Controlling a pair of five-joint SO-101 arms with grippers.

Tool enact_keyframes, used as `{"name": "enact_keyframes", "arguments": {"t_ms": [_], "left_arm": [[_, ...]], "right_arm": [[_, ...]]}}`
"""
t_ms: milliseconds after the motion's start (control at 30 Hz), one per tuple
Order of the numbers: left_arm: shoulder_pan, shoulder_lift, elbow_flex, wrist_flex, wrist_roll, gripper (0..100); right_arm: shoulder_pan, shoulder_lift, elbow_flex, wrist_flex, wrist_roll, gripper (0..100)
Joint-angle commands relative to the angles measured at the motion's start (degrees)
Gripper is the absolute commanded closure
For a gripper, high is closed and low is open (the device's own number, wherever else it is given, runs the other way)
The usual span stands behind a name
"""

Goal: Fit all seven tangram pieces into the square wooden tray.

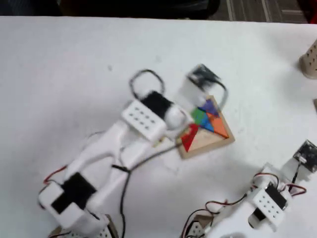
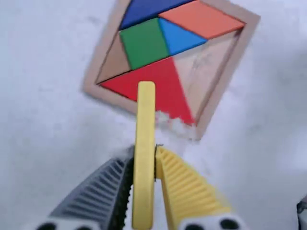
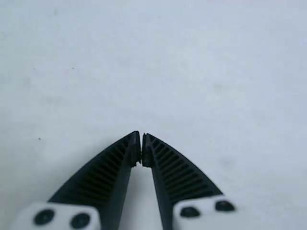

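In the square wooden tray [image 2: 103, 62], six pieces lay flat: a dark blue piece [image 2: 148, 9] and an orange piece [image 2: 201, 19] on the far side, a green square [image 2: 144, 43] touching a light blue triangle [image 2: 180, 38] in the middle, a small brown triangle beside the square, and a red triangle [image 2: 153, 88] along the near rim. One area of bare wood showed, beside the red triangle. The tray sat on the white worktop [image 1: 74, 64], turned corner-on in the high view, right of centre.

A yellow piece [image 2: 145, 115] was held edge-on in the left gripper [image 2: 144, 155], the fingers [image 2: 177, 182] clamped on its two faces. Its far end appeared over the red triangle; contact between them could not be determined. The left arm [image 1: 143, 119] stretched from the near left corner to the tray.

The right gripper [image 3: 141, 146] sat over bare worktop, well apart from the tray, fingers pressed together at the tips with nothing between them. The right arm [image 1: 267, 203] stood at the near right edge
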Motion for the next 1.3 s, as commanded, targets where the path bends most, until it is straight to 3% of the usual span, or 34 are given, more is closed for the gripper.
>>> {"name": "enact_keyframes", "arguments": {"t_ms": [0,333,600,800,967,1267], "left_arm": [[5.0,8.7,-7.6,-4.7,0.8,98],[10.0,30.2,-32.6,-0.6,0.8,95],[10.0,40.4,-39.5,-0.4,1.1,91],[9.9,42.3,-43.1,3.3,1.1,82],[6.9,42.5,-46.7,6.0,0.9,74],[-0.4,42.2,-51.5,9.1,0.9,73]], "right_arm": [[3.3,-1.0,-0.6,-1.1,-0.1,97.8],[4.4,-1.5,0.6,-1.2,1.8,97.8],[4.4,-1.5,0.6,-1.2,1.8,97.8],[1.7,-1.5,1.4,-1.2,1.8,97.8],[0.3,-1.5,1.9,-1.2,4.9,97.8],[-0.4,-1.5,2.6,-1.1,5.5,97.8]]}}
